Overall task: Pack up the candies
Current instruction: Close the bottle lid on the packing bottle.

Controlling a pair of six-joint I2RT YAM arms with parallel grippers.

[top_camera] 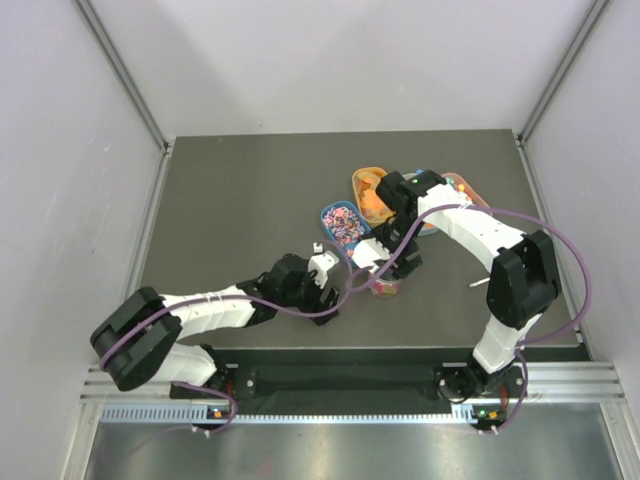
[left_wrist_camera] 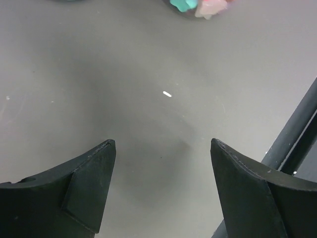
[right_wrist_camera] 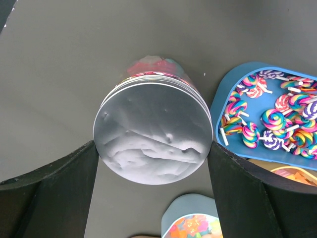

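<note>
**Candies** (right_wrist_camera: 271,119): we list several lots.
- Swirled lollipop pieces on white sticks, in pink, blue, yellow and purple, fill the blue oval tray (right_wrist_camera: 225,89). It lies just right of the jar in the right wrist view.
- Pink and teal pieces show through the clear wall of the jar (top_camera: 385,288). The jar stands toward the near side of the counter (top_camera: 230,200).
- Bright cube-like bits sit in a pale blue tray (right_wrist_camera: 173,210) at the bottom edge of the right wrist view.
- Orange pieces lie in an orange tray (top_camera: 368,188), just beyond the blue one in the top view.

**Lid** (right_wrist_camera: 153,119): round and silvery, its face dimpled and creased, with a ridged rim. It sits on the jar.

**Right gripper** (right_wrist_camera: 152,146): its black fingers press against opposite sides of the lid's rim, grasping it.

**Left gripper** (left_wrist_camera: 162,144): its black wedge-shaped fingers are spread apart with nothing between them. They are above bare, matte grey counter near the jar.

**Small white bit** (left_wrist_camera: 167,94): we note one, lying loose on the counter ahead of the left fingers.
</note>
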